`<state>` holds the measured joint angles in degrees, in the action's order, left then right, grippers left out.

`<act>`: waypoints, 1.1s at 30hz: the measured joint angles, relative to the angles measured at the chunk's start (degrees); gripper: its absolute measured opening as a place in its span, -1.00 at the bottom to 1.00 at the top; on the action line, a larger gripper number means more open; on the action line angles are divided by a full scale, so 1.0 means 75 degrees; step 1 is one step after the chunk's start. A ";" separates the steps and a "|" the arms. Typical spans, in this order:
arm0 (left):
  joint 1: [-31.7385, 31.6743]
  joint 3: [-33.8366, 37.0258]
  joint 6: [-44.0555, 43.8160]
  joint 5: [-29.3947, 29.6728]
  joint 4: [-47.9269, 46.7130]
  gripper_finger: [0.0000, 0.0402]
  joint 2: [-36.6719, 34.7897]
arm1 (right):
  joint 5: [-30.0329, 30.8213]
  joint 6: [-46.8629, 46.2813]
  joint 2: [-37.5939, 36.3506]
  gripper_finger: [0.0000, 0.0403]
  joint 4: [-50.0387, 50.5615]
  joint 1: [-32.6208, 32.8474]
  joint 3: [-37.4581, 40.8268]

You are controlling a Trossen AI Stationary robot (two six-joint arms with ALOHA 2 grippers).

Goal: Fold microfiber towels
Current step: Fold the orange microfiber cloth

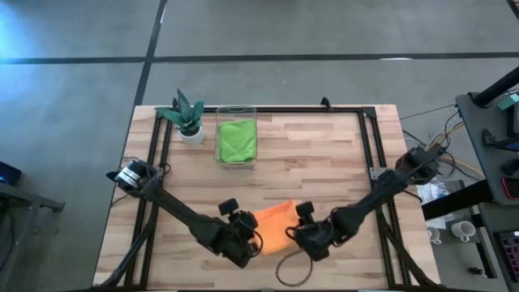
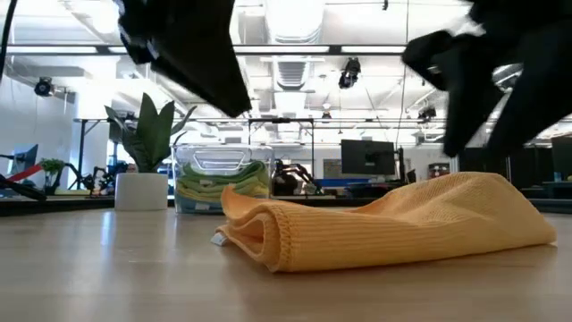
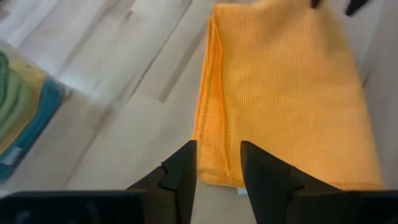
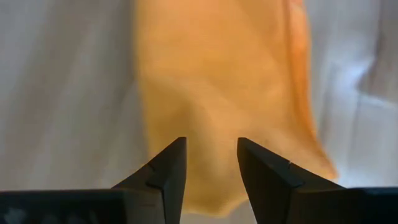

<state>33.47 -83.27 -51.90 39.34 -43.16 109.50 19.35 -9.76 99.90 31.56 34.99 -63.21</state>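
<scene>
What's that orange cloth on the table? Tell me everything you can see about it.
The orange towel is a soft cloth with a fine ribbed, knit-like weave. It lies folded over on the wooden table near its front edge, layered edges stacked along one side and a rounded fold at one end. It sits slightly rumpled, not perfectly flat. The left end effector and right end effector flank it, both open and holding nothing.

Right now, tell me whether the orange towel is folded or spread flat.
Folded. The orange towel lies doubled on the table, its layered edges stacked along one side in the low and left wrist views.
</scene>
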 joint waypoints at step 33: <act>-0.0650 0.1294 0.0167 -0.0654 0.2452 -0.46 0.0879 | -0.0845 -0.0414 -0.0923 -0.33 -0.1055 -0.0153 0.1265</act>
<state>28.60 -73.56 -50.65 34.44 -24.77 116.09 13.01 -12.86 92.97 23.64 33.85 -53.72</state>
